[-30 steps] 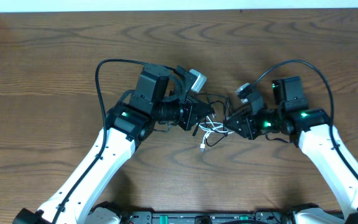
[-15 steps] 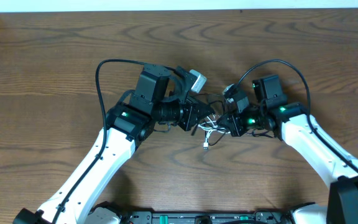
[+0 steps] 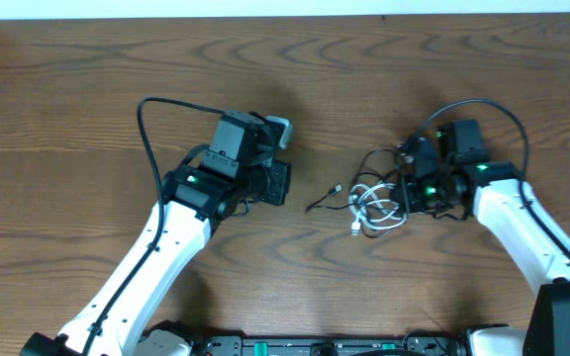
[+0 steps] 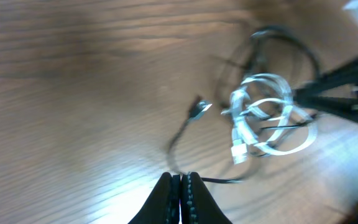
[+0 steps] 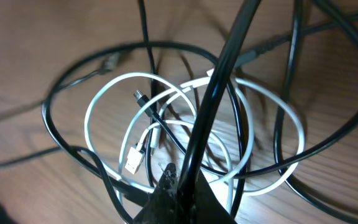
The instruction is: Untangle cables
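The tangle [image 3: 376,203] lies right of the table's middle: a coiled white cable [image 3: 369,216] wound through black cables. My right gripper [image 3: 405,192] is at its right side, shut on a black cable [image 5: 224,59] that rises past the white loops [image 5: 133,158]. One thin black cable [image 3: 323,199] stretches left out of the tangle, with a small plug [image 4: 199,109] lying free. My left gripper [image 3: 301,203] is high above the table, clear of that cable [image 4: 174,142]. The white coil also shows in the left wrist view [image 4: 261,118].
The wooden table [image 3: 87,89] extends to a white far edge [image 3: 285,10]. Thick black arm wires arc above each wrist, the left one [image 3: 156,104] and the right one [image 3: 483,104]. Both arms reach in from the near edge.
Both grippers have pulled apart. The left one moved left. The right one moved right with the tangle, which now lies looser.
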{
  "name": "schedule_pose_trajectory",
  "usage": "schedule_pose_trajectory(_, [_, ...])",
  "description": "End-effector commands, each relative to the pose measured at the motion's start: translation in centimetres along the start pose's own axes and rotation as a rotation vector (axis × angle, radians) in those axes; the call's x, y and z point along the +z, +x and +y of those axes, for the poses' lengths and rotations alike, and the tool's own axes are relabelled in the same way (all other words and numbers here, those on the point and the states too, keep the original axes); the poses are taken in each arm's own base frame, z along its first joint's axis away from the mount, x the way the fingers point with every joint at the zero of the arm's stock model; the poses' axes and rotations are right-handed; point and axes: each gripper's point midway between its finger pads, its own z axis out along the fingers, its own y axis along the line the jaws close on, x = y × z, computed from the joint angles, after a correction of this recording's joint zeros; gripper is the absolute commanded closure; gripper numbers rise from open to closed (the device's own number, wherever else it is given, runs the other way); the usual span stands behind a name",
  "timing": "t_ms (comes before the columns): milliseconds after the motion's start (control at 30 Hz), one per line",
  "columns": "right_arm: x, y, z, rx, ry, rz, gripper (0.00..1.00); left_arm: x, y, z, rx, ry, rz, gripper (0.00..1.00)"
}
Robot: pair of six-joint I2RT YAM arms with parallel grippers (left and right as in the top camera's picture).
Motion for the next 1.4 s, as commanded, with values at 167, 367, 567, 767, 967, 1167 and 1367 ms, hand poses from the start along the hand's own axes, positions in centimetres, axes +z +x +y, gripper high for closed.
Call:
schedule_pose_trajectory(167, [-5.0,-2.0,8.3,-0.190,-0.621,-0.169,0.99,-0.6,-0.1,-0.3,-0.018,0.041,-0.005,0.88])
schedule_pose_trajectory(367, [-10.4,-2.8,13.1,-0.383,-1.015,-0.317,0.99,-0.7,0.1,-1.5,-0.017,0.116,0.009,0.88])
schedule_pose_trajectory(567, [-10.5,-4.2,13.0,-0.340,-0.995,-0.309,0.99,-1.1,0.4,-4.2,-0.010,0.275,0.031,0.76])
schedule_pose_trajectory(767, [-9.5,-7.0,11.9,-0.197,-0.869,-0.317,0.99,-1.4,0.3,-6.5,0.002,0.423,0.045,0.69])
schedule_pose_trajectory(967, [-7.7,-9.4,10.1,0.036,-0.716,-0.327,0.99,-1.1,0.5,-7.3,0.017,0.440,0.055,0.68])
schedule_pose_trajectory(1167, [-6.9,-10.8,10.5,0.118,-0.656,-0.360,0.99,-0.8,0.9,-10.6,0.120,0.492,0.042,0.60])
schedule_pose_trajectory(1367, [-9.0,-12.7,13.4,0.085,-0.734,-0.425,0.99,0.3,1.6,-11.4,0.169,0.430,0.047,0.60])
